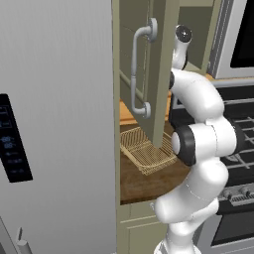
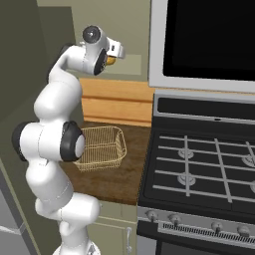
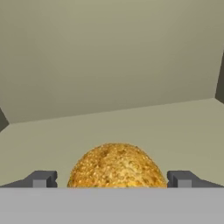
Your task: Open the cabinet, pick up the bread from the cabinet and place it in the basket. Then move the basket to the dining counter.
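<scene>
Bread (image 3: 116,166) is seen on the cabinet (image 1: 163,59) shelf floor, well forward of the back wall, golden-orange and speckled. In the hand view it sits between the two finger tips (image 3: 41,179) of the gripper (image 3: 114,180), a gap left on each side; jaws are spread wide, nothing clamped. In the right base view a sliver of bread is glimpsed just beside the hand, raised into the cabinet. Cabinet door is swung open in the left base view, its grey handle (image 1: 140,72) facing the camera. Basket (image 2: 102,147) is recorded on the short wood counter (image 2: 119,179), near its back edge, below the cabinet; no contents visible. Stove (image 2: 199,169) adjoins the counter's right edge. No legible writing is found; the fridge (image 1: 54,124) panel markings are too small to read.
</scene>
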Controlling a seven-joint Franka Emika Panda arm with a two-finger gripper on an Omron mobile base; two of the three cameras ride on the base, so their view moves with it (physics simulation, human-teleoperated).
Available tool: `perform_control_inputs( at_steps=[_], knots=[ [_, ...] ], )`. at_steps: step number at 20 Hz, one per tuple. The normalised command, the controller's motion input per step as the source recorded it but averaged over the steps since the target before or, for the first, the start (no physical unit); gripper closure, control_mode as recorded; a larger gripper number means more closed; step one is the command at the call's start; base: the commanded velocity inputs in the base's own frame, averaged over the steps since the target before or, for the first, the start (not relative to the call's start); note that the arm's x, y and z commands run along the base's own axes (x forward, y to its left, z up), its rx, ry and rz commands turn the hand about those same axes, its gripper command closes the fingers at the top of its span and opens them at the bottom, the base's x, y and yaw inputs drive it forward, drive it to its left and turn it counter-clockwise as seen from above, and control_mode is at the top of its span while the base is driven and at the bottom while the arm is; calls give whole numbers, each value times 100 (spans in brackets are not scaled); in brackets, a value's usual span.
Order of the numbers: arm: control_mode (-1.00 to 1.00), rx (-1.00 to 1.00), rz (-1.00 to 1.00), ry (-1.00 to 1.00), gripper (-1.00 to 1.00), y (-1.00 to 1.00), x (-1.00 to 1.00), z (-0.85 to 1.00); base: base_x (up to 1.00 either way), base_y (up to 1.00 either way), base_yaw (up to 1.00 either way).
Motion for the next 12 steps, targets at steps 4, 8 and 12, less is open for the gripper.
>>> perform_control_inputs(
  at_steps=[4,8,12],
  knots=[
    [-100,0,0,0,-100,8,23,-7,0,0,0],
    [-100,0,0,1,-100,0,7,-4,0,0,0],
    [-100,0,0,1,-100,0,-3,-38,0,0,0]
  ],
)
